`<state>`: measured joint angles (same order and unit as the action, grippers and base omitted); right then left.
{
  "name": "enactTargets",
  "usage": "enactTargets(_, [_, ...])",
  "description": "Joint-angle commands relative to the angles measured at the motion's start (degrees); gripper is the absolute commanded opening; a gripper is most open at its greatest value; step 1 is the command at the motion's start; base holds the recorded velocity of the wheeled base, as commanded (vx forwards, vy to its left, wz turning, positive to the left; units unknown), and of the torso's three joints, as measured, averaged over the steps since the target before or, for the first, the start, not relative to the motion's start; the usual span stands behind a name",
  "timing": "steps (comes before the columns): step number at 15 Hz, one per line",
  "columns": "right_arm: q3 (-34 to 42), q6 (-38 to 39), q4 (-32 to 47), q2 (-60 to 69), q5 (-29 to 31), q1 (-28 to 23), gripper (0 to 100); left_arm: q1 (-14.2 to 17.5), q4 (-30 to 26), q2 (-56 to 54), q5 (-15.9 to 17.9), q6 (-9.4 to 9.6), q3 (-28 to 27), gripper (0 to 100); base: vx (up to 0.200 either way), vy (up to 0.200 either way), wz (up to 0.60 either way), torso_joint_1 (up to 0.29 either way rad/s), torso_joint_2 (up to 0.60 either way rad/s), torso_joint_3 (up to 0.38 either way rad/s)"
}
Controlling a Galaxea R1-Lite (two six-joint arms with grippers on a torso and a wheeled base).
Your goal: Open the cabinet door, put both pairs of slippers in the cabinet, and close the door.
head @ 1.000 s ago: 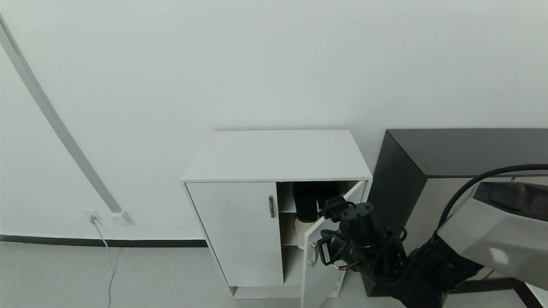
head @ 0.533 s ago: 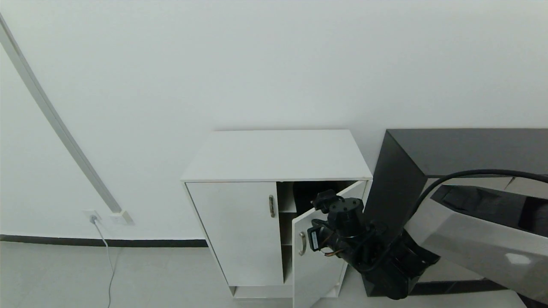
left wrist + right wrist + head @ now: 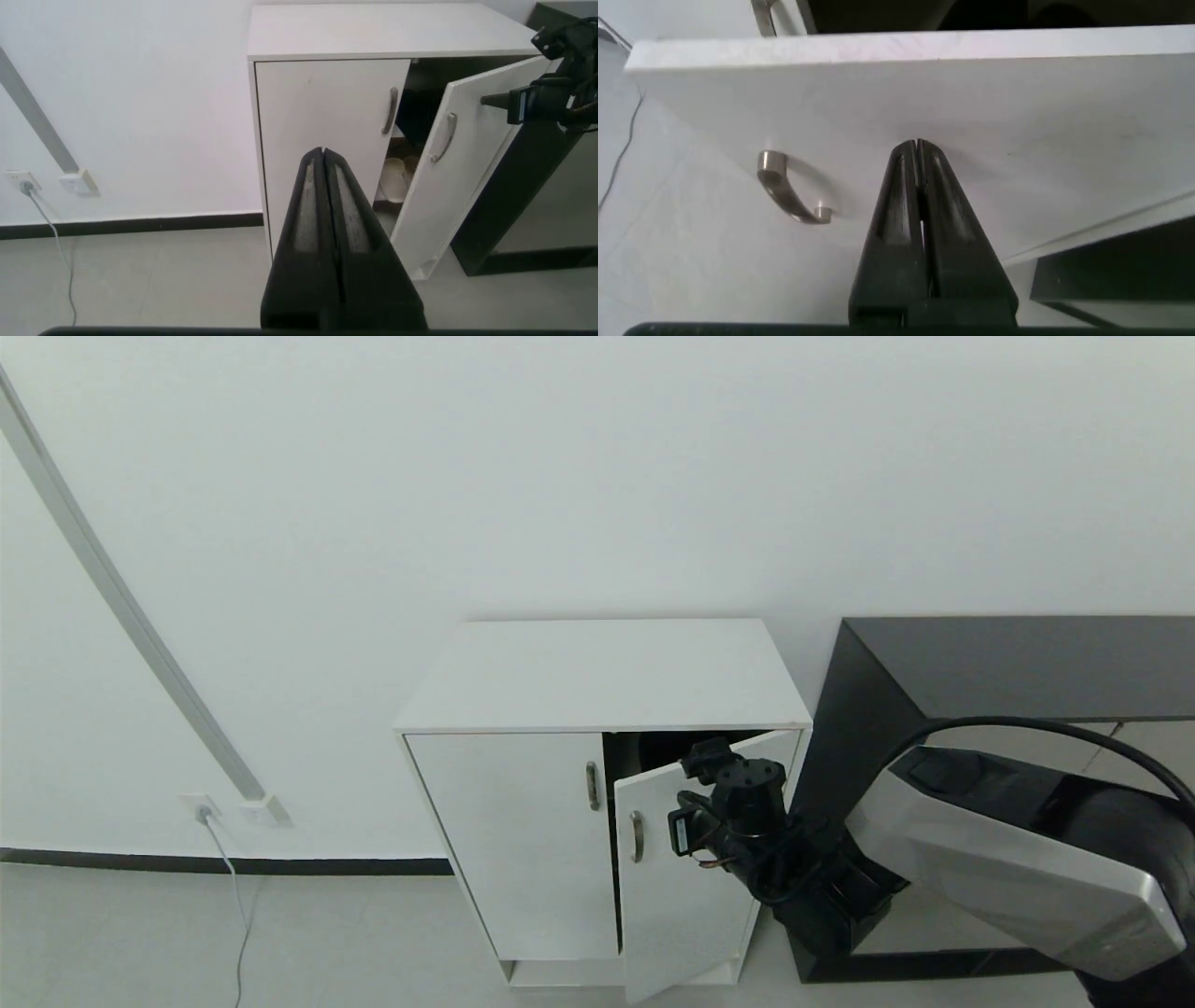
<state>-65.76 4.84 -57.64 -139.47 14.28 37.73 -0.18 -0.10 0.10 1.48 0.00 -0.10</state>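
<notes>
White cabinet door point(image 3: 674, 877) ajar

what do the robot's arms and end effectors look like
The right arm has a silver-grey shell over black joints, with a black cable arching above it. The left end effector and right end effector are black, long and tapering to narrow tips.

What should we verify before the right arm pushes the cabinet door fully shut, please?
1. The right door is shut: not ok, ajar.
2. The left door is shut: ok.
3. The right gripper is shut, tips at the right door's outer face: ok.
4. The light slippers lie inside, on a shelf: ok.
5. The second pair is inside: cannot tell.
6. The left gripper is clear of the cabinet: ok.
</notes>
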Motion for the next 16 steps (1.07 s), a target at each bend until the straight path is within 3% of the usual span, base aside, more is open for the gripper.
enactTargets(1, [-1.7,0.0,0.0,-1.8,-0.1,-0.5,0,0.0,0.0,0.0,0.0,0.00,0.0,0,0.000,0.000,0.00,0.000,0.00,0.000])
enactTargets(16, [-13.4,-0.4,0.2,-8.2,-1.3,-4.6,0,0.0,0.0,0.0,0.0,-0.09,0.0,0,0.000,0.000,0.00,0.000,0.00,0.000])
